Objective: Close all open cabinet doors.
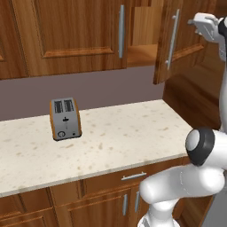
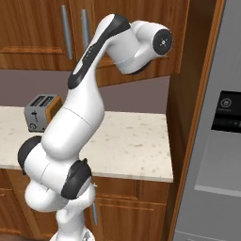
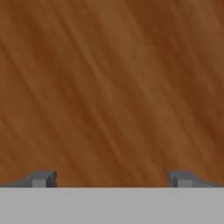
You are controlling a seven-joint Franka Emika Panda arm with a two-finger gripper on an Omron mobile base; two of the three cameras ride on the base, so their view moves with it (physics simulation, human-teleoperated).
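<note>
Hand view was all reddish wood grain, with the gripper (image 3: 112, 178) spread wide, its 2 dark tips far apart at the lower left and lower right of the frame, pinching nothing. I judged the hand sat close against the face of the open cabinet door (image 1: 179, 35), though I could not tell whether it touched. In the left base view that door stood ajar at the upper right of the frame, its silver bar handle (image 1: 172, 39) facing me and the cabinet's shelf (image 1: 142, 53) showing in the gap beside the closed door (image 1: 66, 31) at upper left. My worry was the push: pressing near the hinge side would stall the door or let the tips skid along the smooth wood. Too quick a swing could slam it and bounce it open. The toaster (image 1: 65, 119) sat lower left on the counter (image 1: 133, 133), well clear.
</note>
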